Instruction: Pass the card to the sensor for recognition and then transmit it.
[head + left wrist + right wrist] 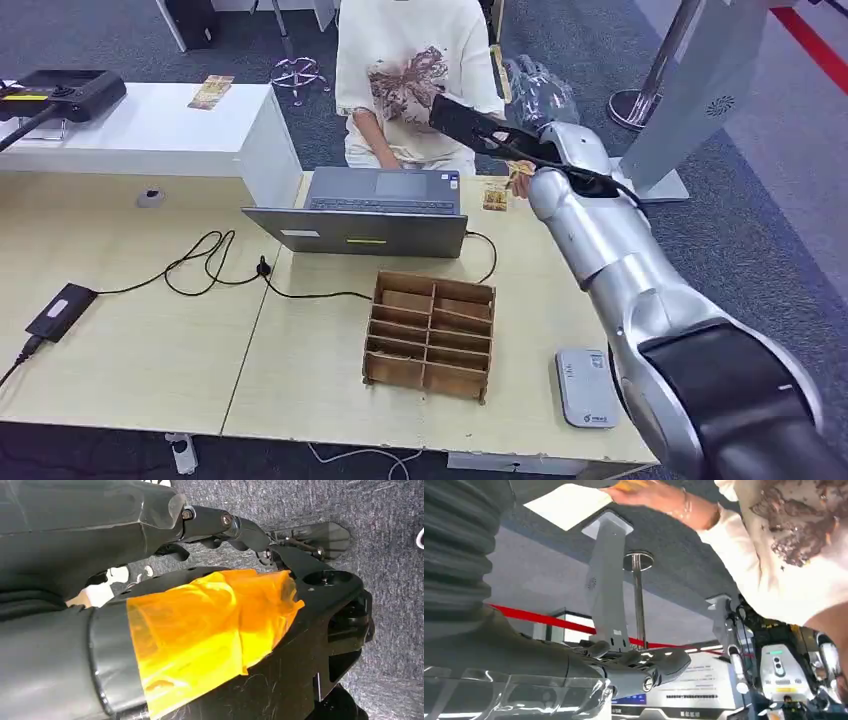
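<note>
My right arm reaches across the table toward a seated person in a white shirt (400,70). My right hand (482,127) hovers beside the person; in the right wrist view its fingers (634,666) are stretched out with nothing in them. The person's hand (659,497) holds a small yellowish card (520,168) just below my hand. Another card (494,197) lies on the table beside the laptop. The grey-white card sensor (585,387) lies near the table's front right edge. My left hand (225,525) hangs over the carpet, holding nothing.
An open grey laptop (380,212) sits at the far middle of the table. A wooden divider box (430,333) stands in front of it. Black cables (210,262) and a power brick (60,310) lie at the left. A grey stand (690,90) rises at the far right.
</note>
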Robot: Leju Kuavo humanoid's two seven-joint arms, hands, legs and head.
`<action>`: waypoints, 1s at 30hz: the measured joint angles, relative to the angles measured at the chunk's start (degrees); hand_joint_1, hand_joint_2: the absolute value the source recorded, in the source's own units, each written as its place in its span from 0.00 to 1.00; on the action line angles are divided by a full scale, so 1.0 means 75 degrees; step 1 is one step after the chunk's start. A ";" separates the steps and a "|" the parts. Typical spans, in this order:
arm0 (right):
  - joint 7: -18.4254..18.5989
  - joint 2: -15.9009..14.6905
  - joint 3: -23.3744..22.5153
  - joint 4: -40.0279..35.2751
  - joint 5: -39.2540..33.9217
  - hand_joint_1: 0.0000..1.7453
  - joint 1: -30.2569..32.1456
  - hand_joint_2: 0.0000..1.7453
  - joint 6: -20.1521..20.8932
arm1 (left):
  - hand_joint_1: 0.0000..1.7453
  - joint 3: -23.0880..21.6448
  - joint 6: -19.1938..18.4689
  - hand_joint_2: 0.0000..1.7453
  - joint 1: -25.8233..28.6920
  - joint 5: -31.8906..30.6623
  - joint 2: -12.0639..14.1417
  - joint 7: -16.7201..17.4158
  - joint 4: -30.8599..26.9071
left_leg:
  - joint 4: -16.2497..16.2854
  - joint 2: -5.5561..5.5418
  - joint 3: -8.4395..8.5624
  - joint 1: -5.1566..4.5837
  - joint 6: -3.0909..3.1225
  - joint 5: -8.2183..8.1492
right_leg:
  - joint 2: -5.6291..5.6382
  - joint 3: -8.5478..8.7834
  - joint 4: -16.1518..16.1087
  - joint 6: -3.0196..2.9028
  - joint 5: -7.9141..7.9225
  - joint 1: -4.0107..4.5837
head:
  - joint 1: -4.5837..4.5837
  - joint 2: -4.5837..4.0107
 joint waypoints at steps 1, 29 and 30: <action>-0.0012 0.0000 -0.0050 -0.0071 0.0000 0.00 0.0022 1.00 -0.0056 | 0.00 0.0000 0.0012 0.00 0.0000 0.0003 0.0000 0.0000 0.0000 | 0.0000 0.0000 0.0000 0.0000 0.0000 0.0000 | 0.0000 0.0000 0.0000 0.0000 0.0000 0.0000 | -0.0003 -0.0003; -0.0787 0.0000 -0.2996 -0.4252 -0.2998 0.00 0.2023 1.00 0.0641 | 0.00 0.0076 0.0172 0.00 0.0008 0.0364 -0.0003 0.0000 0.0000 | 0.0000 -0.0001 -0.0011 0.0000 0.0000 0.0000 | -0.0001 -0.0012 -0.0001 0.0000 0.0002 0.0000 | -0.0003 -0.0003; -0.0816 0.0000 -0.3022 -0.4278 -0.3134 0.00 0.2024 1.00 0.0695 | 0.00 0.0079 0.0175 0.00 0.0008 0.0367 -0.0003 0.0000 0.0000 | 0.0000 -0.0001 -0.0011 0.0000 0.0000 0.0000 | -0.0001 -0.0012 -0.0001 0.0000 0.0001 0.0000 | 0.0000 -0.0003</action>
